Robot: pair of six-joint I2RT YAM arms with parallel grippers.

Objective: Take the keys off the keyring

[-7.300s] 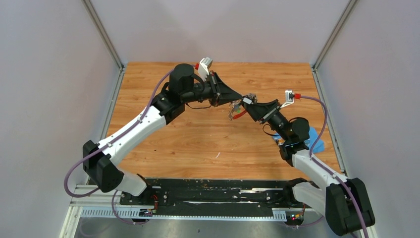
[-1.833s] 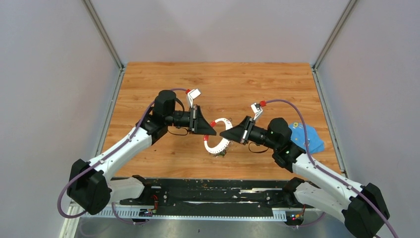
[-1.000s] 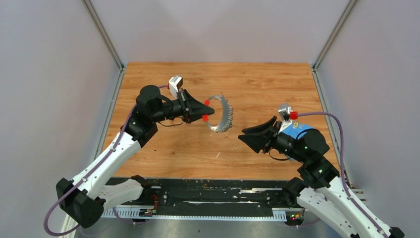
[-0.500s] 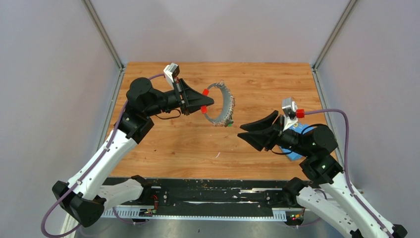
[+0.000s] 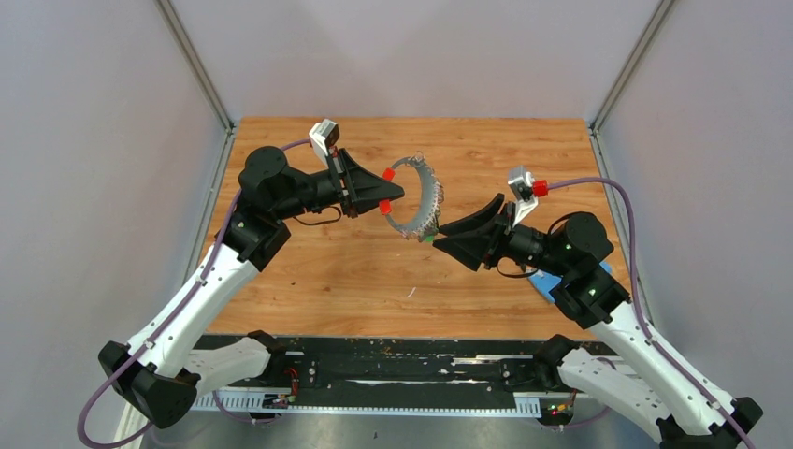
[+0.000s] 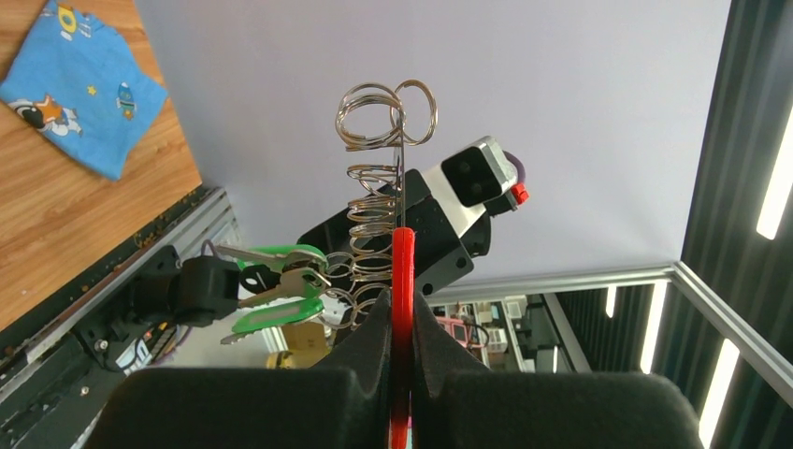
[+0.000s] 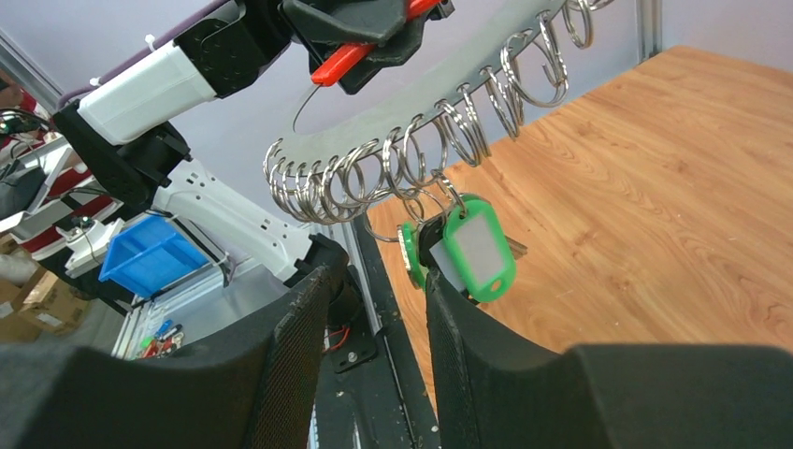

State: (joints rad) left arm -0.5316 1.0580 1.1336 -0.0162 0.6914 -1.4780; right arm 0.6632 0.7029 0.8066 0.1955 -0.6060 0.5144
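Note:
The keyring (image 5: pixel 425 196) is a thin silver band strung with many small split rings (image 7: pixel 421 140), held upright above the table. My left gripper (image 5: pixel 388 192) is shut on its red sleeve (image 6: pixel 402 281). The keys (image 5: pixel 427 234), with green heads and a green tag (image 7: pixel 477 248), hang from the ring's lower arc. My right gripper (image 5: pixel 441 238) is open. In the right wrist view the green tag rests against the tip of one finger (image 7: pixel 458 318), and the gap between the jaws is empty. The keys (image 6: pixel 276 281) also show in the left wrist view.
A blue printed cloth (image 5: pixel 552 281) lies on the wooden table (image 5: pixel 327 271) under my right arm, near the right wall. A black rail (image 5: pixel 393 360) runs along the near edge. Grey walls close in the left, right and far sides.
My right gripper has risen and edged slightly left, to the hanging keys. The left gripper has held the ring nearly still.

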